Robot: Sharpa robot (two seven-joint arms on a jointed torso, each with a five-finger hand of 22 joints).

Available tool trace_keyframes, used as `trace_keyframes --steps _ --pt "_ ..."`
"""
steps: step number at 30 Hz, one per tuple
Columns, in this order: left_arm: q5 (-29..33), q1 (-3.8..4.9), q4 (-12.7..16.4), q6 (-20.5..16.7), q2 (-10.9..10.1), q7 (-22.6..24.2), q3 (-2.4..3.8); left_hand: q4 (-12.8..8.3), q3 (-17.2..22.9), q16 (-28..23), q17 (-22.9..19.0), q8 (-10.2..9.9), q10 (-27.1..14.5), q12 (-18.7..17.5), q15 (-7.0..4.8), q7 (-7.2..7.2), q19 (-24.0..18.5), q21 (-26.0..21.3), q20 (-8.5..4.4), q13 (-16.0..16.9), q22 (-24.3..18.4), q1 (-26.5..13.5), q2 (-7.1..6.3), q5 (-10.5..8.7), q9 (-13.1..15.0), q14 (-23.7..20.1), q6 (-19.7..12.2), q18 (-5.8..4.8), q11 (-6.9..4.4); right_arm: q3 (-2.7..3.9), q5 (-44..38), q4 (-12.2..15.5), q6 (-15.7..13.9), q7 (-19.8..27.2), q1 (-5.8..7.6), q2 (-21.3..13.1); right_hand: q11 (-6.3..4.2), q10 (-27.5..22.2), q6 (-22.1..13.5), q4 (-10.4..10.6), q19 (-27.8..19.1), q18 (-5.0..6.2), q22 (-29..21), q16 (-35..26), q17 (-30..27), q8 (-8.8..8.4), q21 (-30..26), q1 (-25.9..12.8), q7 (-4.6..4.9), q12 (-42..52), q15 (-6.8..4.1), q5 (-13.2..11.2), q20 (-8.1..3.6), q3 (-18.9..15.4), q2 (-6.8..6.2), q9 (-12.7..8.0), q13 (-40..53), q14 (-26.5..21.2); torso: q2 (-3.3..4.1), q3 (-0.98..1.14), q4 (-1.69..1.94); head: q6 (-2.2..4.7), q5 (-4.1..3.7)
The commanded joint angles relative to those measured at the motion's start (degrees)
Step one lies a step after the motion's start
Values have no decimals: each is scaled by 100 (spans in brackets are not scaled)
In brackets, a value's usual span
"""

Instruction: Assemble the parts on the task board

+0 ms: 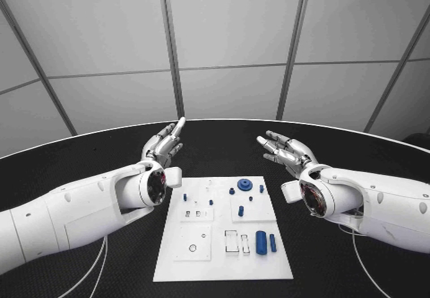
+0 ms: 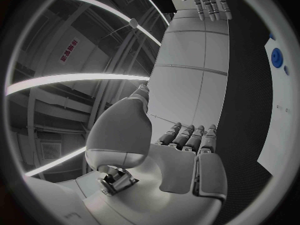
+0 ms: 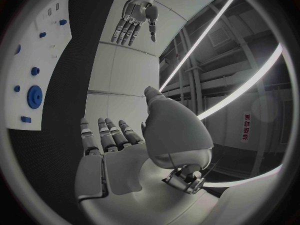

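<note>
The white task board (image 1: 224, 264) lies in the middle of the black table. Small blue parts sit on it: a round blue gear (image 1: 245, 183) near its far edge, a blue cylinder (image 1: 261, 241) and a thinner blue bar (image 1: 272, 243) toward the near right, and several small blue pegs (image 1: 184, 197) between. My left hand (image 1: 166, 144) hovers open beyond the board's far left corner, fingers stretched and empty. My right hand (image 1: 285, 150) hovers open beyond the far right corner, fingers spread, holding nothing. The gear (image 3: 35, 96) and board (image 3: 28, 35) also show in the right wrist view.
Black table surface (image 1: 358, 273) surrounds the board on all sides. Thin white cables (image 1: 100, 264) run along the table beside each arm. Grey wall panels stand behind the table's curved far edge (image 1: 224, 121).
</note>
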Motion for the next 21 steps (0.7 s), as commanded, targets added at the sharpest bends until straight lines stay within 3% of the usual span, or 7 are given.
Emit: trace_keyframes --steps 1,3,4,8,13,14,21 --pt "153 111 -82 182 36 -10 -24 79 25 32 22 44 70 46 117 727 23 30 90 17 11 277 23 38 21 52 119 127 131 -25 -17 -9 83 -43 78 -15 215 1386 993 -425 1056 308 101 343 218 268 224 1043 831 173 176 -111 54 87 -4 177 93 1629 -1 0 -1 0 0" --pt "185 131 -102 218 45 -13 -31 73 37 76 60 77 201 68 166 794 18 35 91 34 12 334 78 42 47 203 227 171 207 -26 -17 -9 85 -44 79 -15 184 2751 1924 -683 2006 481 182 604 353 541 420 1336 779 364 127 -269 52 178 -81 341 172 2751 -1 0 -1 0 0" --pt "186 133 -154 363 -97 -9 -31 70 47 129 102 110 342 95 195 831 32 43 87 53 17 385 105 37 74 377 338 200 263 -24 -1244 -194 -279 349 79 -50 145 3197 2206 -755 2224 515 201 691 393 629 469 1418 772 441 100 -273 52 211 -105 390 204 3061 13 -23 56 -23 -69" --pt "186 133 -113 392 -174 38 -31 37 105 441 293 369 1459 380 282 958 378 182 115 200 99 613 203 33 255 1181 1101 202 427 -23 -1871 -283 -353 312 80 -51 -32 3853 3381 -970 2953 688 232 852 436 912 633 1627 627 458 -97 -294 36 502 -221 546 174 3680 5 -23 45 -70 -69" --pt "161 134 -30 425 -297 56 -32 -18 162 1185 686 900 3453 898 81 934 1732 756 103 350 392 1036 232 46 586 2949 2560 130 321 -20 -2676 -349 -404 169 80 -66 -195 4443 3821 -989 3440 707 215 920 489 919 698 1617 521 322 -261 -226 -99 1159 -565 523 169 4210 16 -27 26 -124 -60" --pt "137 134 5 429 -341 54 -32 -56 188 1439 799 1102 3934 1015 -19 902 2705 1180 83 353 590 1195 226 66 707 3508 3114 189 249 -19 -2876 -355 -418 123 80 -73 -255 4659 3968 -958 3611 711 214 938 529 928 715 1555 495 264 -320 -164 -159 1518 -733 522 173 4401 22 -25 28 -140 -68" --pt "91 135 200 453 -523 29 -32 -37 201 1513 830 1213 4164 956 -84 865 2988 1300 76 288 601 1303 226 41 778 3745 3499 281 201 -9 -3574 -305 -472 -195 81 -117 -317 4995 4177 -967 3992 707 236 1001 673 936 780 1364 447 199 -452 -107 -293 2177 -1049 547 184 4820 64 -14 81 -197 -121"
